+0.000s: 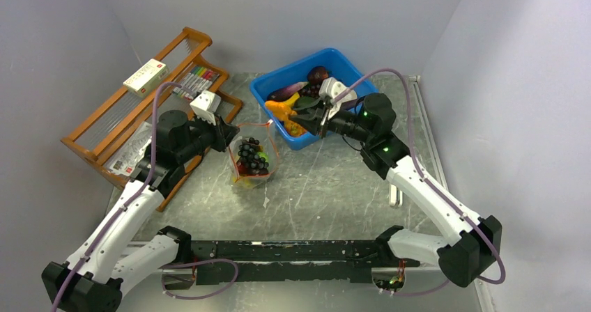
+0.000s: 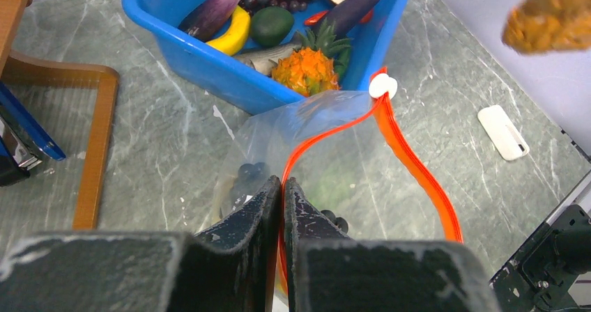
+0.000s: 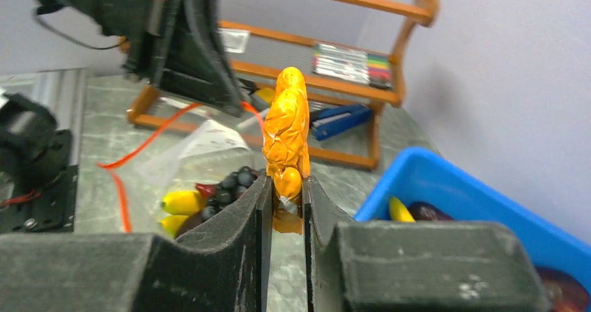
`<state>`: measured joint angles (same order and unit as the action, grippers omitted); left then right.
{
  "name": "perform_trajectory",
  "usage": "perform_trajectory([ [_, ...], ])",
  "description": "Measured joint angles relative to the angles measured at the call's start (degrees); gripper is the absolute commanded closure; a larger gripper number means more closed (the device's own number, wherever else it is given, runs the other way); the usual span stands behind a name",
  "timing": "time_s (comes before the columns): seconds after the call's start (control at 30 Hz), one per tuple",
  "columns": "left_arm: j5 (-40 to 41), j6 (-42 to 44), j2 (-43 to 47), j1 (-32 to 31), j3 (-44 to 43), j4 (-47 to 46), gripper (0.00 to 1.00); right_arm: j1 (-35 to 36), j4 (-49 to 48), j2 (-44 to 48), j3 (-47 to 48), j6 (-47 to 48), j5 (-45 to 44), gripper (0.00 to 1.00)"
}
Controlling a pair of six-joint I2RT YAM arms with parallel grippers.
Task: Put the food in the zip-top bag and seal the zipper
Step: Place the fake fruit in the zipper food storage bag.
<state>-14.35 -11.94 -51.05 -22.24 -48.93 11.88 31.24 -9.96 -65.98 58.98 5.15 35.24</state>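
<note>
The clear zip-top bag [image 1: 254,164] stands open on the table, with a dark grape cluster [image 1: 252,154] and yellow bananas [image 3: 182,202] inside. Its red-orange zipper [image 2: 412,167] curves open, with a white slider [image 2: 382,86] at the far end. My left gripper [image 2: 282,186] is shut on the near zipper edge and holds the mouth up; it also shows in the top view [image 1: 230,134]. My right gripper [image 3: 286,186] is shut on a bumpy orange food piece [image 3: 287,127], held above the left part of the bin, as the top view [image 1: 317,118] shows.
A blue bin [image 1: 348,63] at the back right holds several toy foods, among them an eggplant [image 2: 215,11], a pineapple [image 2: 305,69] and a banana [image 2: 233,33]. A wooden rack [image 1: 104,120] with a white box [image 1: 146,76] and markers stands left. A small white object [image 2: 503,132] lies on the table.
</note>
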Motion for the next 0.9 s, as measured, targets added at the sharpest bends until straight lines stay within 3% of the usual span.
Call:
perform_trajectory([
  [0.37,0.0,0.0,-0.3,0.0,0.0,0.0,0.93,7.7,4.9,-2.5,0.0,7.5,6.6,0.88],
  [0.9,0.0,0.0,-0.3,0.0,0.0,0.0,0.93,16.9,11.2,-11.6,4.1,13.5,-5.4,0.83],
])
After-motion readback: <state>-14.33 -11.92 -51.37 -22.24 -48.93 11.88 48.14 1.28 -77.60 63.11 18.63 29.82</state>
